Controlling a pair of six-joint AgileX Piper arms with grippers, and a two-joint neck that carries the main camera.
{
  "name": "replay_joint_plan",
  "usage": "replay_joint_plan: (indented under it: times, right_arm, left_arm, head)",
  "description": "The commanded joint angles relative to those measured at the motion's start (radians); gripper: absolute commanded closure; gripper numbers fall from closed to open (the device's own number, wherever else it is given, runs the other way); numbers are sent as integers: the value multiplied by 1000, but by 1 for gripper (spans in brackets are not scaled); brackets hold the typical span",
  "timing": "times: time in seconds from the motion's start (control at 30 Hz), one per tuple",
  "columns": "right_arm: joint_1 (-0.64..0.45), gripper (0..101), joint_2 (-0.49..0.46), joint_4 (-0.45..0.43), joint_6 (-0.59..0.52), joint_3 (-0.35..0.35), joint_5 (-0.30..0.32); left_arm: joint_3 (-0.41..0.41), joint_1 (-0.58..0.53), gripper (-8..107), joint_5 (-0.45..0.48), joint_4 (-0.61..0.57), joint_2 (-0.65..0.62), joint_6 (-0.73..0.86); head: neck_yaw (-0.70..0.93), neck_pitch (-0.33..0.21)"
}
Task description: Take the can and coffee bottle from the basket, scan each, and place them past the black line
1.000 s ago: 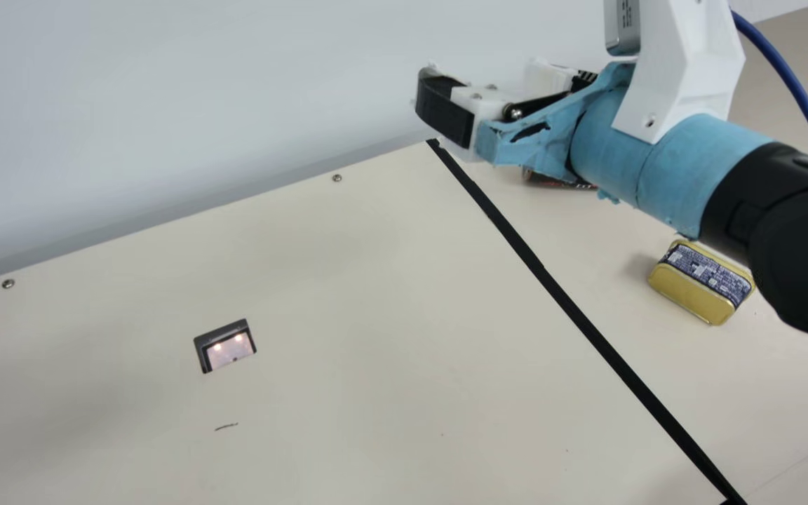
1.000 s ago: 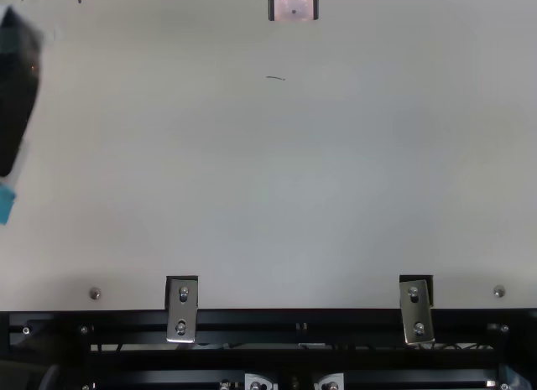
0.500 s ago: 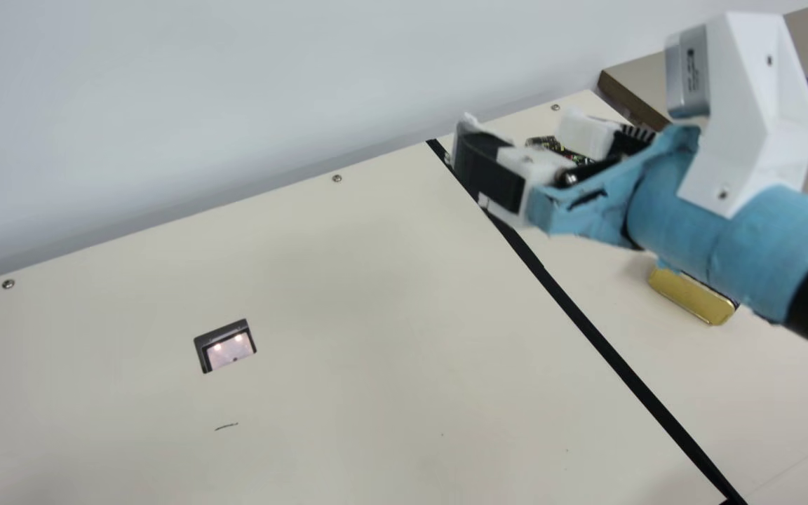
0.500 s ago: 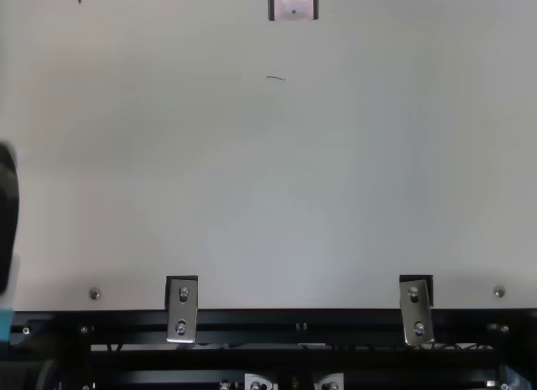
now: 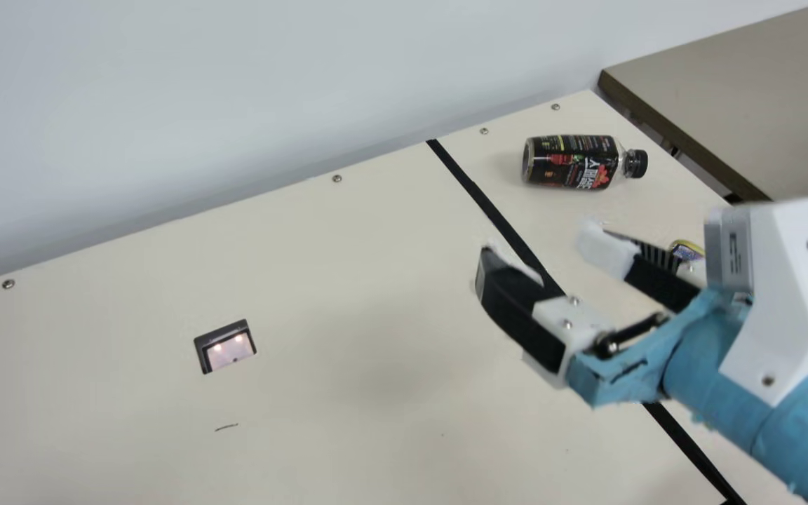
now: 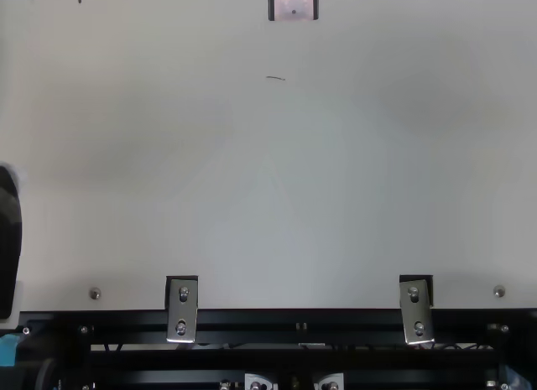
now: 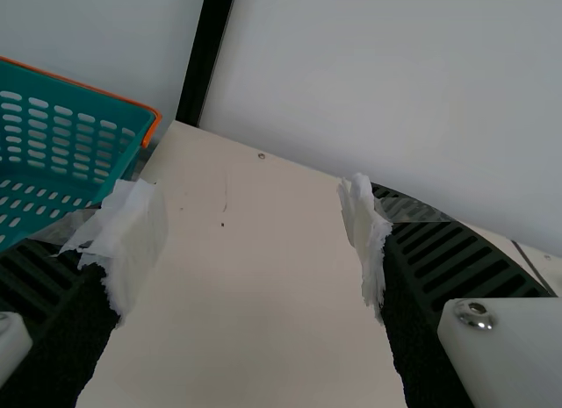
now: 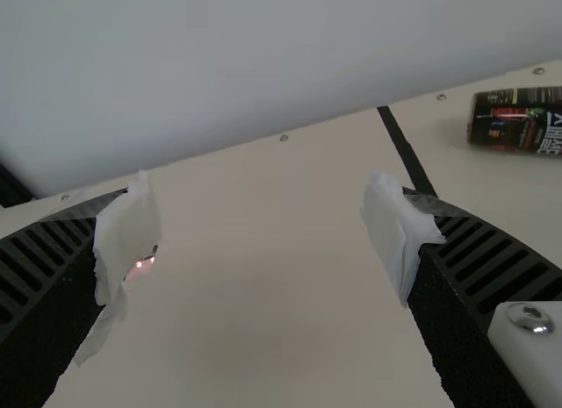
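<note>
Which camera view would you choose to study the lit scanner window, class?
The main view: it shows the whole scanner window, with both light spots. The top view crops its upper edge. In the right wrist view, the right gripper partly hides it.

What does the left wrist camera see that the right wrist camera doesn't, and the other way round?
Left wrist view: the teal basket, a dark speck and the left gripper.
Right wrist view: the coffee bottle on its side, a small lit window and the right gripper.
Both: the cream table, the black line, a pale wall and an open gripper.
</note>
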Motion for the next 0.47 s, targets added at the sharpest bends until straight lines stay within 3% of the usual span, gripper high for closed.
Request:
replay_joint_plan:
  times: [0.0, 0.1, 0.43]
  right_arm:
    - [0, 0, 0, 0, 0, 0, 0]
    - [-2, 0, -49, -6, 0, 41, 5]
    - [-2, 0, -52, -5, 0, 42, 5]
  left_arm:
    - [0, 0, 9, 0, 0, 0, 0]
    - [0, 0, 9, 0, 0, 0, 0]
    - [0, 0, 9, 0, 0, 0, 0]
  head:
    - [20, -20]
    - [20, -20]
    - [20, -20]
